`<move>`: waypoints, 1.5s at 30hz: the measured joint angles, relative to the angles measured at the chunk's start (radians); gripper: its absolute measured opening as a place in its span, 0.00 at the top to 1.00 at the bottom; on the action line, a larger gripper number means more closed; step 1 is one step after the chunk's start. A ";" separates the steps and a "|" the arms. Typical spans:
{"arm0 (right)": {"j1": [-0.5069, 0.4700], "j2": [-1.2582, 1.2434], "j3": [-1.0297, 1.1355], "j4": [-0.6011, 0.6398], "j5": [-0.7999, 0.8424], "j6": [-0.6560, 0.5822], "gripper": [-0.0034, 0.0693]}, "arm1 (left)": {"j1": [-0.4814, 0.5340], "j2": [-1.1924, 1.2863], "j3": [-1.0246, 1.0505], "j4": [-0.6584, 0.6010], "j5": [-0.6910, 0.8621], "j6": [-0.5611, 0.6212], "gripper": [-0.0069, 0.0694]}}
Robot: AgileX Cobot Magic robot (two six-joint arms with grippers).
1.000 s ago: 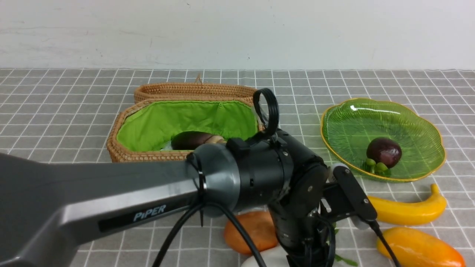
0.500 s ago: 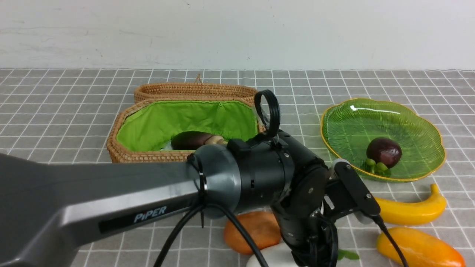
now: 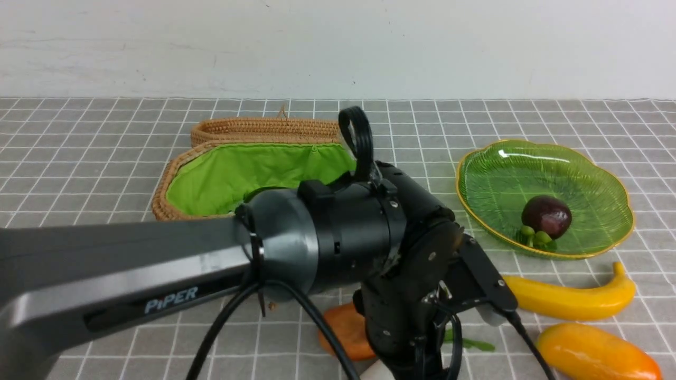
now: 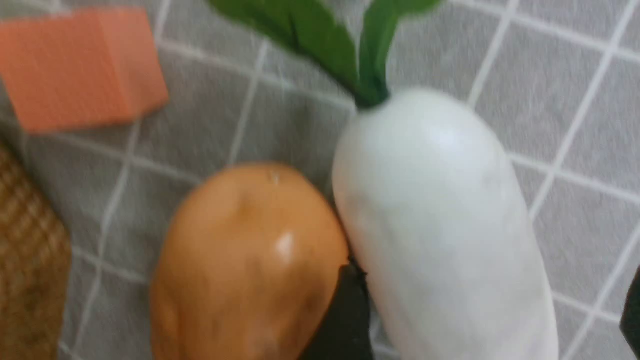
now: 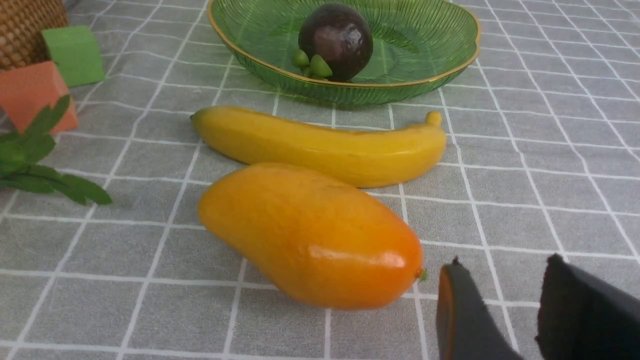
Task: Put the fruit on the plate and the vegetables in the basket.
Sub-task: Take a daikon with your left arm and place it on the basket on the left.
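My left gripper point(image 4: 487, 320) is open and straddles the white radish point(image 4: 440, 225). One finger point(image 4: 345, 320) sits between the radish and the orange-brown potato point(image 4: 245, 260); the other shows at the frame edge, apart from the radish. In the front view my left arm point(image 3: 338, 243) hides part of the radish and part of the basket point(image 3: 211, 179). The mangosteen point(image 3: 546, 215) lies on the green plate point(image 3: 607, 184). The banana point(image 3: 570, 295) and mango point(image 3: 597, 356) lie on the cloth. My right gripper point(image 5: 505, 305) is open and empty beside the mango point(image 5: 310, 235). Eggplant and gourd are hidden.
An orange cube point(image 5: 35, 95) and a green cube point(image 5: 75, 55) stand by the basket's corner point(image 5: 25, 25), near the radish leaves point(image 5: 40, 165). The banana point(image 5: 320, 145) lies between the mango and the plate point(image 5: 450, 60). The potato point(image 3: 343, 330) touches the radish.
My left arm has swung left and back toward the camera. It now covers the eggplant in the basket and more of the potato. The fruit has not moved.
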 joint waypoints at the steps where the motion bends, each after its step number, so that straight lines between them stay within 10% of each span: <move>1: 0.000 0.000 0.000 0.000 0.000 0.000 0.62 | 0.000 0.000 0.000 -0.002 0.014 -0.019 0.04; 12: 0.000 0.000 0.000 0.000 0.000 0.000 0.62 | 0.000 0.130 0.009 -0.085 -0.062 -0.079 0.23; 27: 0.000 0.000 0.000 0.000 0.000 0.000 0.62 | 0.023 -0.085 0.015 -0.112 -0.048 -0.006 0.24; 37: 0.000 0.000 0.000 0.000 0.000 0.000 0.62 | 0.423 -0.320 0.015 -0.101 -0.322 -0.057 0.24; 45: 0.000 0.000 0.000 0.000 0.000 0.000 0.62 | 0.485 -0.187 0.015 0.105 -0.503 -0.060 0.24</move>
